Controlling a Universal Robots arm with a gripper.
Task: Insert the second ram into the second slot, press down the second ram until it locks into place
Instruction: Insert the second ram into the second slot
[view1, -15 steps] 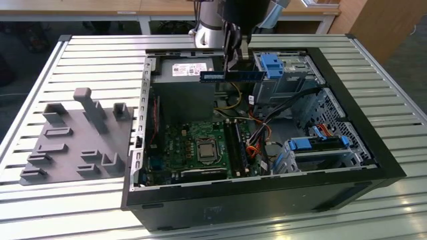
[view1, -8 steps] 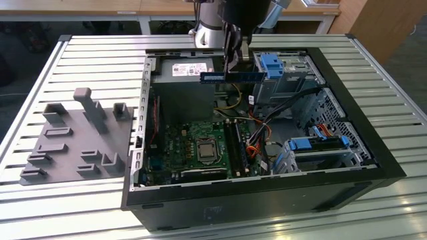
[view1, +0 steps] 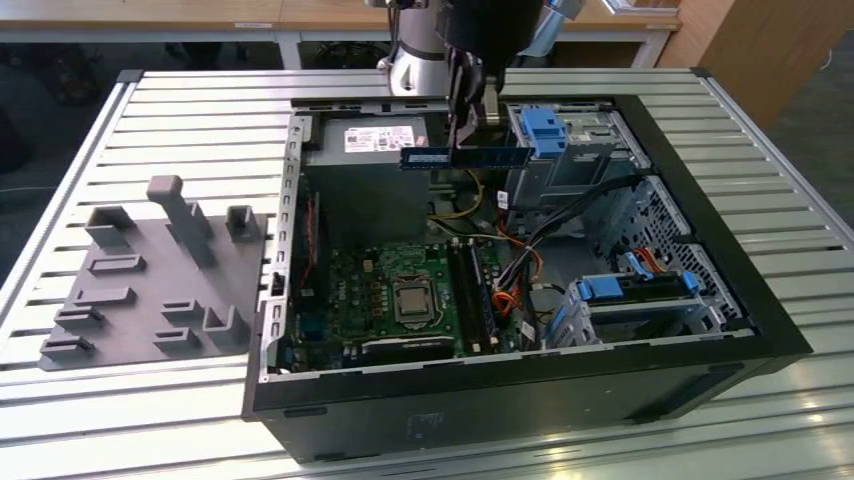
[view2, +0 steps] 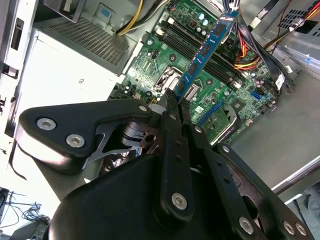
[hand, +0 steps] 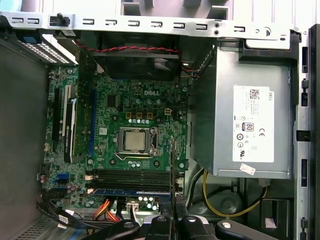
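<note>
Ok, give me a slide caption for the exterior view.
Jaws shut on the ram, holding it level above the open case, not yet slotted into the motherboard.

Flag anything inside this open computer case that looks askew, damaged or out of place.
Nothing stands out. The second ram is clamped near its middle in the gripper, above the motherboard and not in a slot. It looks straight and whole.

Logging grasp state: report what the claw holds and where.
The claw holds the second ram, pinching its flat faces at the upper long edge.
</note>
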